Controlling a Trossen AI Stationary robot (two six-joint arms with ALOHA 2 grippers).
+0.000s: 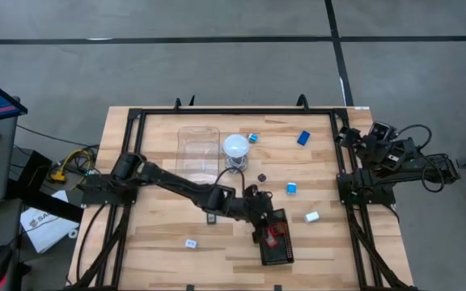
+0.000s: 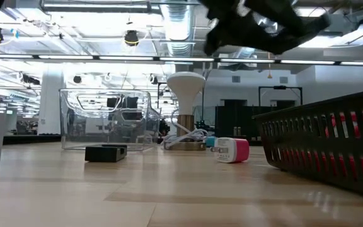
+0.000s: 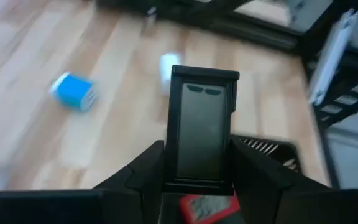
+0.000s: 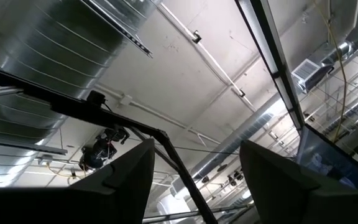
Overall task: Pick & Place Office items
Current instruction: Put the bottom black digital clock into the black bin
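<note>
Carrying a flat black rectangle [image 3: 202, 127] — left gripper [image 3: 197, 180] has its fingers clamped on it, hovering over the far end of the black tray [image 1: 275, 246]. Red item [image 1: 277, 231] already in the tray. Next move, I'd say: drop lower, centre over the tray, let go. Loose items on the tabletop [image 1: 160, 242]: blue blocks [image 1: 303, 138], white block [image 1: 312, 217], black piece [image 1: 211, 218]. Lamp [image 1: 235, 148] and clear box [image 1: 197, 151] sit clear of the path. Right gripper [image 4: 194, 180] is parked at the table's right edge, fingers apart, empty.

The table [image 1: 160, 242] is pale, smooth wood planking. The box [image 2: 106, 120] is clear glossy plastic. The tray [image 2: 333, 142] is matt black mesh.
</note>
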